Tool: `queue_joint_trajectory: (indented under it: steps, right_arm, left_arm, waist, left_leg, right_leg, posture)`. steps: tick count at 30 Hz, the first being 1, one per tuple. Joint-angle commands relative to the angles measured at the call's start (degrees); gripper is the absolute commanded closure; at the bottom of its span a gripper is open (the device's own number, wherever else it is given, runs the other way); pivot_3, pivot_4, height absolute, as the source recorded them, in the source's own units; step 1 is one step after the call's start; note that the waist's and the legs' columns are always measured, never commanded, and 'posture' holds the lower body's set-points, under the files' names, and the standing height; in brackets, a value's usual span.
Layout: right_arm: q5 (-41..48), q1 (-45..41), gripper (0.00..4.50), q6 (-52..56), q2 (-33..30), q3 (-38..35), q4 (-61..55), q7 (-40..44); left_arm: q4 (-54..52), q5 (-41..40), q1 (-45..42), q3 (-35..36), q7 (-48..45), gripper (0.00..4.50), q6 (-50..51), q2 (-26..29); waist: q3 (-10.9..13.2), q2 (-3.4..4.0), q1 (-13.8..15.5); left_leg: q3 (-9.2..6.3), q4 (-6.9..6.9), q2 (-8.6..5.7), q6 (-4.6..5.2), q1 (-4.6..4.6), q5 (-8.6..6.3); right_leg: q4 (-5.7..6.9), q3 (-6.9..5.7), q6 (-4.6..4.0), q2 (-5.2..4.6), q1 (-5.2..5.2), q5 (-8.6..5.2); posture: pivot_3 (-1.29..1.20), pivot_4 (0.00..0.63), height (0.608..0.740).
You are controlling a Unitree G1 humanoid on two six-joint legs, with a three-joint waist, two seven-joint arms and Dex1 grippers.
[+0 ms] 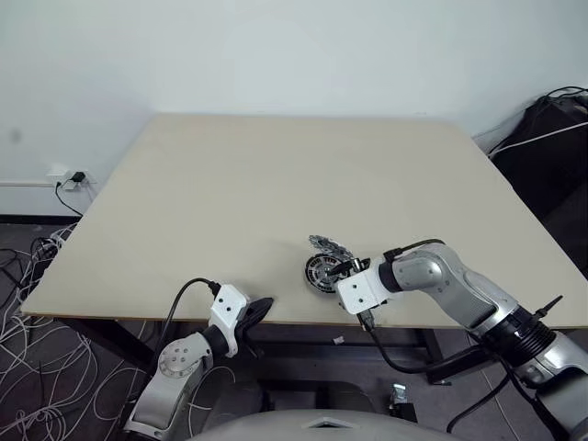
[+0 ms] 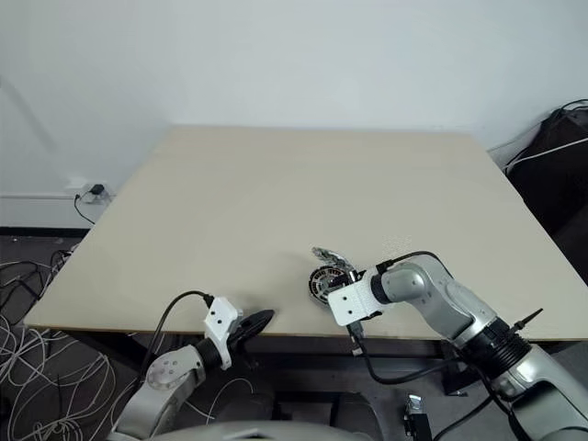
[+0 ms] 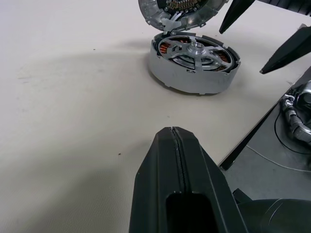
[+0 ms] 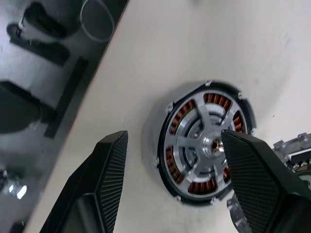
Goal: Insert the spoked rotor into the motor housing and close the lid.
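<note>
A beige table [image 1: 276, 184] is seen across the centre of both eye views, a white wall [image 1: 276, 55] behind it in the upper part of the frame and loose cables [image 1: 37, 349] on the floor at lower left. The right gripper [image 4: 172, 160] is held over the table's near edge, right of centre in the eye views, its two black fingers [image 4: 104, 170] part open above the motor housing [image 4: 206, 141], with no contact seen. The left gripper [image 3: 175, 141] is placed at the near edge, lower left of centre, its jaws pressed together and empty. The motor housing lies flat near the front edge; copper windings are visible between silver spokes of the spoked rotor [image 3: 197, 48], which is seated inside it. The lid [image 3: 180, 9] is seen just beyond the housing, tilted up and touching its far rim.
</note>
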Motion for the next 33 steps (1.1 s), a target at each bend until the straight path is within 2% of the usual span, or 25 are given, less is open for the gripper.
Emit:
queue_joint_trajectory:
  steps: [1, 8, 32, 33]
  right_arm:
    - [-2.6, -1.8, 1.22, -1.9, 0.1, -1.4, 2.2, -0.2]
    - [-5.5, -2.7, 1.22, -5.1, 0.9, -1.1, 7.1, -0.1]
    - [-8.4, -3.9, 1.22, -9.2, 3.6, -0.4, 10.8, 4.7]
    - [-8.5, -4.1, 1.40, -9.2, 3.7, -0.4, 11.0, 4.7]
  left_arm:
    - [0.0, -0.2, -0.6, 0.2, 0.0, 4.50, -1.4, -0.6]
    - [0.7, -0.1, -0.6, 0.4, 0.1, 4.50, -2.0, -0.7]
    - [2.6, -0.2, -0.4, 0.6, 0.5, 4.50, -4.1, -1.3]
    - [2.6, -0.2, -0.4, 0.6, 0.5, 4.50, -4.1, -1.3]
  waist:
    - [0.0, 0.01, 0.0]
    - [0.0, 0.02, 0.0]
    - [-0.1, 0.08, 0.0]
    - [-0.1, 0.08, 0.0]
  left_leg:
    - [0.00, 0.00, 0.00, 0.00, 0.00, 0.00]
    - [0.01, 0.00, -0.01, -0.12, -0.01, 0.07]
    - [0.01, 0.00, -0.01, -0.13, -0.01, 0.07]
    - [0.01, 0.01, -0.01, -0.13, -0.01, 0.07]
  right_leg:
    - [0.00, 0.00, 0.00, 0.00, -0.01, 0.00]
    - [0.00, 0.01, -0.02, -0.01, -0.01, 0.01]
    - [0.03, 0.02, -0.04, -0.01, -0.02, 0.02]
    - [0.03, 0.02, -0.05, -0.01, -0.02, 0.03]
  posture:
    - [0.00, 0.000, 0.740]
    - [0.00, 0.000, 0.740]
    - [0.00, 0.000, 0.740]
    - [0.00, 0.000, 0.740]
